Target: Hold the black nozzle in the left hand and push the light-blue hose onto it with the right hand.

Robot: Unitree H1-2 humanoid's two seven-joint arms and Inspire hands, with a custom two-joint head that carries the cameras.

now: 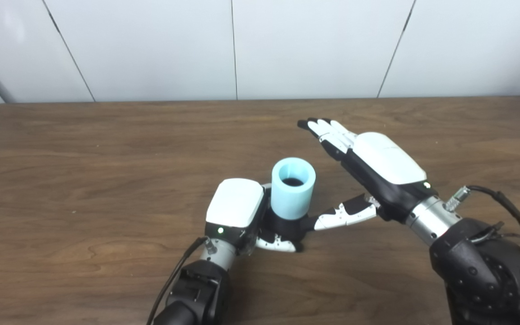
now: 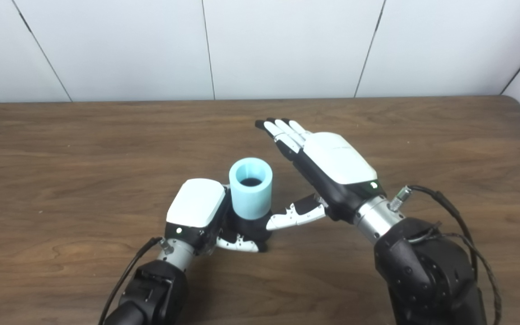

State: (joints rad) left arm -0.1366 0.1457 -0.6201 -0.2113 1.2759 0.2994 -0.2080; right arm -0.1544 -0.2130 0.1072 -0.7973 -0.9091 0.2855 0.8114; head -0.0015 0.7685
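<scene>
- left hand (image 1: 237, 210) wrapped round black nozzle (image 1: 287, 228), light-blue hose (image 1: 293, 187) seated on top
- right hand (image 1: 377, 167) spread, right of hose; its thumb could knock the hose crooked

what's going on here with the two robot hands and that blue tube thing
The left hand is closed around a black nozzle standing on the wooden table. A short light-blue hose already sits upright on top of the nozzle, its open end facing up. The right hand is open beside it, fingers stretched out flat and apart from the hose, holding nothing; only its thumb points toward the nozzle's base. How fully the hose is seated cannot be told from here.
</scene>
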